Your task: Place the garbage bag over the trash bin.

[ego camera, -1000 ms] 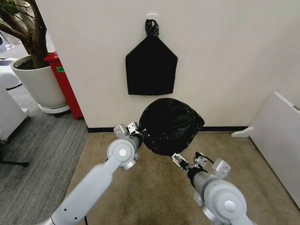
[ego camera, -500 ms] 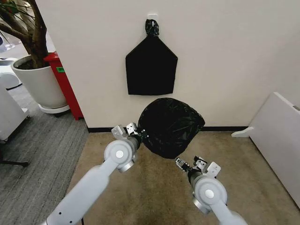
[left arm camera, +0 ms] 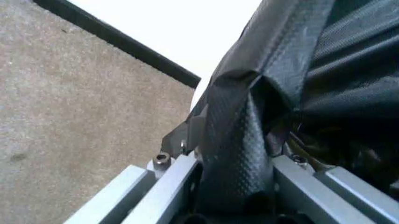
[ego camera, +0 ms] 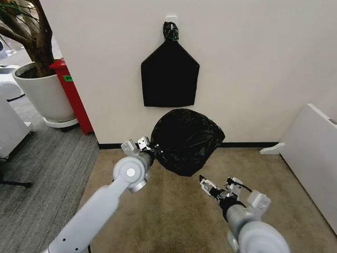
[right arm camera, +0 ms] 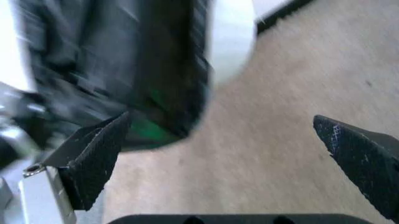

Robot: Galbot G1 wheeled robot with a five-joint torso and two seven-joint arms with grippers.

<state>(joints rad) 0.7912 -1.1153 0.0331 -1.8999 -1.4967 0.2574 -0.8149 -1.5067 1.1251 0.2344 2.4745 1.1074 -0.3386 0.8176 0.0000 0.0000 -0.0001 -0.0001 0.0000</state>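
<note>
garbage bag clamped in left pincer, right pincer apart

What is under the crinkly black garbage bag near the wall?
The garbage bag wraps a round shape. The right wrist view shows a cream-white strip of the trash bin beside the plastic; the rest is covered. The left gripper pinches the bag's edge.

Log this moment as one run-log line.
left gripper: shut on bag, at its left edge | right gripper: open, off the bag, high over carpet | bin: wrapped in bag, by wall
</note>
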